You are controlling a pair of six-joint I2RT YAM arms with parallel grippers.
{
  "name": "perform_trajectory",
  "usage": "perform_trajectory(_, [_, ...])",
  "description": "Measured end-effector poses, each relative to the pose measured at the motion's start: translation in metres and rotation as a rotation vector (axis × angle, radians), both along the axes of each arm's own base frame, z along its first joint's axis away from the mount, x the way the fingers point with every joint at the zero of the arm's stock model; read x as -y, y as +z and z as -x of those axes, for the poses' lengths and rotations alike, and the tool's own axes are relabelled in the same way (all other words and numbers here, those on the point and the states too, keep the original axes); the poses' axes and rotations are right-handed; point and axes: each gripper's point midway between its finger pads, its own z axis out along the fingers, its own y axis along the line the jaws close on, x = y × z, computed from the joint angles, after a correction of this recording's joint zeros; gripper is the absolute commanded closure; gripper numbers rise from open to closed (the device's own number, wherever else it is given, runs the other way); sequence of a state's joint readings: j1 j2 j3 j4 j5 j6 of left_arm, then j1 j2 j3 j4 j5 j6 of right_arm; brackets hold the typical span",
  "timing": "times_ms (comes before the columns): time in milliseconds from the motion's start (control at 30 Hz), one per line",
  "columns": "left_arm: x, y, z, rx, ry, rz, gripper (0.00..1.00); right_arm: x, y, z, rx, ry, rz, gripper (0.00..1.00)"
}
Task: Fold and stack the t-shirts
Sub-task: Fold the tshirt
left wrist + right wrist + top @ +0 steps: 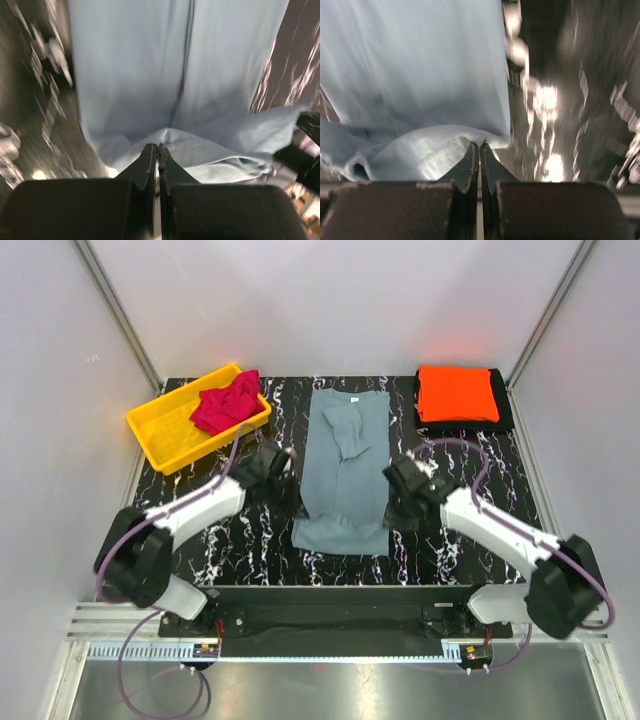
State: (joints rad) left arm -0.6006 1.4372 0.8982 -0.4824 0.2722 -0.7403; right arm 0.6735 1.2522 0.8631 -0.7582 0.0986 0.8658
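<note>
The grey-blue t-shirt [345, 475] lies lengthwise in the middle of the black marbled table, sleeves folded in, collar at the far end. My left gripper [291, 502] is at its left edge and is shut on a stitched hem of the shirt [150, 75], fingertips pinched together [158, 146]. My right gripper [392, 508] is at the right edge, also shut on a stitched hem of the shirt [410, 65], with the cloth bunched over the tips [480, 145]. The folded orange t-shirt [456, 392] lies at the far right. The crimson t-shirt [228, 402] lies crumpled in the bin.
A yellow plastic bin [165, 435] stands at the far left. A black pad [506, 416] lies under the orange shirt. Grey walls close in the table on three sides. The arm bases sit at the near edge.
</note>
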Motion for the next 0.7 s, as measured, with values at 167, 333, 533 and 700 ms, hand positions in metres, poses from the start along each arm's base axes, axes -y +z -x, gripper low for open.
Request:
perform_trajectory(167, [0.004, 0.004, -0.072, 0.056, 0.001, -0.02, 1.0, 0.001, 0.011, -0.073, 0.066, 0.047, 0.093, 1.0])
perform_trajectory(333, [0.002, 0.0, -0.128, 0.086, 0.015, -0.04, 1.0, 0.009, 0.003, -0.127, 0.084, 0.071, 0.158, 1.0])
perform_trajectory(533, [-0.005, -0.004, -0.18, 0.1, 0.041, -0.03, 1.0, 0.012, 0.009, -0.181, 0.133, 0.095, 0.185, 1.0])
perform_trajectory(700, [-0.006, 0.002, -0.209, 0.124, 0.04, 0.003, 1.0, 0.016, 0.014, -0.213, 0.167, 0.093, 0.163, 1.0])
